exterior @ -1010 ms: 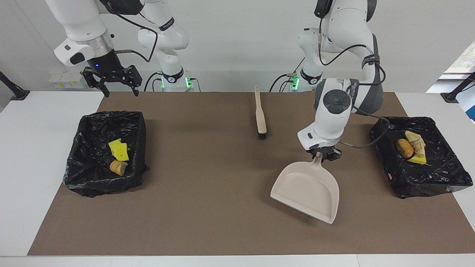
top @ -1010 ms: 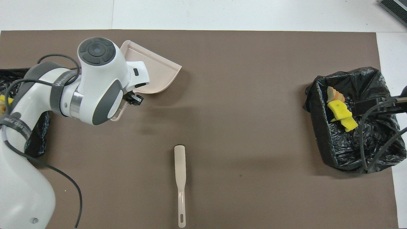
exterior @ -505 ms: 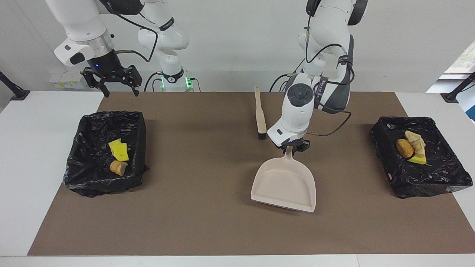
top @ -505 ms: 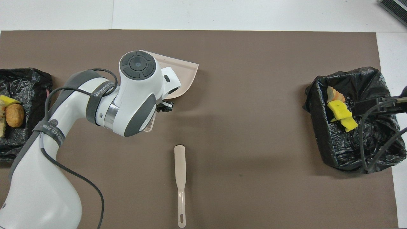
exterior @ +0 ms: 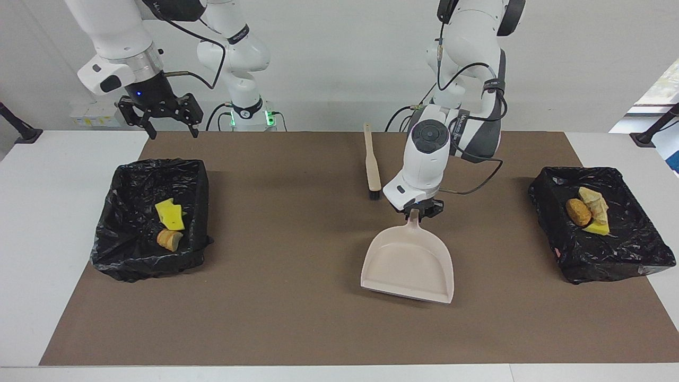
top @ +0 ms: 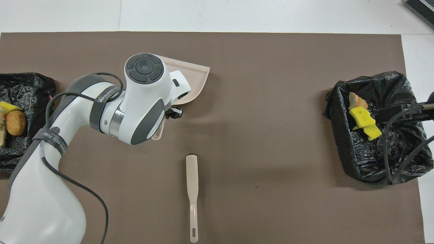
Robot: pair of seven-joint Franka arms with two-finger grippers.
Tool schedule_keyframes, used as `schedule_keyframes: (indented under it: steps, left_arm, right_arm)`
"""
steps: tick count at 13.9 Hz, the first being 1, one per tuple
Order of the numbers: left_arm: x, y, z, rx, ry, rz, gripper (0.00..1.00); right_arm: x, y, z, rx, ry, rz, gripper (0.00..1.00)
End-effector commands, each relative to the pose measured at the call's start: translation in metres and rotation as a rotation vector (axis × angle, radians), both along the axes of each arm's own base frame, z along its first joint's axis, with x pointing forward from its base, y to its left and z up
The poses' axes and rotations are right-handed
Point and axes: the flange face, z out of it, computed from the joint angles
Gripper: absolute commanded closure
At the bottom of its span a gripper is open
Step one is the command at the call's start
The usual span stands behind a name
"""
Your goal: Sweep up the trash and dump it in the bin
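My left gripper [exterior: 420, 211] is shut on the handle of the beige dustpan [exterior: 408, 262], which is held above the brown mat at mid-table; the arm hides part of the dustpan [top: 191, 76] from overhead. The beige brush [exterior: 373, 167] lies loose on the mat, nearer to the robots than the pan. All visible trash sits in two black-lined bins. The bin [exterior: 143, 265] toward the right arm's end holds yellow sponge [exterior: 170, 214] and a brown lump [exterior: 168, 240]. The bin [exterior: 610, 265] toward the left arm's end holds brown and tan lumps [exterior: 577, 211] and yellow sponge [exterior: 598, 228]. My right gripper [exterior: 170, 114] waits open, raised over the mat's edge by its bin.
The brown mat [exterior: 297, 318] covers most of the white table [exterior: 42, 239]. The brush [top: 192, 189] points toward the robots' edge. Cables from the right arm hang over the bin [top: 342, 135] at that end.
The left arm carried the dustpan a short way toward the middle of the mat and turned it slightly straighter, then nearly stopped. The right arm has not moved.
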Motion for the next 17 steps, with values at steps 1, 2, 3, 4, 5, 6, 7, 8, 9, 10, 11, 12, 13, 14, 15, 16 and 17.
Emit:
schedule_keyframes:
  steps: [1,2,3,4,5,6,7,8,9,10,11,12,13,14,15,16,17]
  left_arm:
    - [-0.0083,-0.0111,0.0024,-0.004,0.009,-0.006,1.0]
    - [-0.0077,-0.0104,0.0025,-0.004,0.007,-0.005,1.0]
    - [-0.0091,-0.0109,0.0025,-0.003,0.012,-0.004,1.0]
    - [-0.0102,-0.0102,0.0015,0.003,0.022,-0.002,1.0]
    - [-0.0107,-0.0109,0.0015,0.004,0.021,-0.004,1.0]
    - [-0.0098,-0.0103,0.0023,0.003,0.019,-0.004,1.0]
    - [-0.0101,-0.0102,0.0017,0.004,0.02,-0.004,1.0]
    - [-0.0105,-0.011,0.0016,0.004,0.02,-0.005,1.0]
    - [-0.0102,-0.0123,0.0022,-0.001,0.014,-0.007,1.0]
    - [-0.0097,-0.0126,0.0032,-0.003,0.01,-0.009,1.0]
    - [-0.0097,-0.0127,0.0032,-0.004,0.011,-0.008,1.0]
    - [-0.0101,-0.0124,0.0024,-0.002,0.013,-0.009,1.0]
    - [-0.0096,-0.0115,0.0024,-0.002,0.013,-0.007,1.0]
    - [-0.0099,-0.0124,0.0029,-0.002,0.013,-0.009,1.0]
    - [-0.0101,-0.0125,0.0024,-0.003,0.013,-0.008,1.0]
    - [-0.0093,-0.0117,0.0026,-0.003,0.011,-0.011,1.0]
    - [-0.0092,-0.0119,0.0027,-0.005,0.01,-0.01,1.0]
  right_arm:
    - [-0.0052,0.0003,-0.0004,0.013,0.009,-0.018,0.0]
    - [-0.0051,0.0003,-0.0003,0.013,0.007,-0.018,0.0]
    - [-0.0051,0.0011,-0.0003,0.013,0.007,-0.017,0.0]
    - [-0.0052,0.0003,-0.0004,0.013,0.009,-0.018,0.0]
    - [-0.0052,0.0011,-0.0004,0.013,0.009,-0.017,0.0]
    - [-0.0051,0.0003,-0.0003,0.013,0.007,-0.018,0.0]
    - [-0.0052,0.0003,-0.0004,0.013,0.009,-0.018,0.0]
    - [-0.0052,0.0011,-0.0004,0.013,0.009,-0.017,0.0]
    - [-0.0052,0.0011,-0.0004,0.013,0.009,-0.017,0.0]
    - [-0.0052,0.0003,-0.0004,0.013,0.009,-0.018,0.0]
    - [-0.0051,0.0003,-0.0003,0.013,0.007,-0.018,0.0]
    - [-0.0052,0.0003,-0.0004,0.013,0.009,-0.018,0.0]
    - [-0.0051,0.0011,-0.0003,0.013,0.007,-0.017,0.0]
    - [-0.0052,0.0011,-0.0004,0.013,0.009,-0.017,0.0]
    - [-0.0052,0.0011,-0.0004,0.013,0.009,-0.017,0.0]
    - [-0.0052,0.0011,-0.0004,0.013,0.009,-0.017,0.0]
    - [-0.0052,0.0003,-0.0004,0.013,0.009,-0.018,0.0]
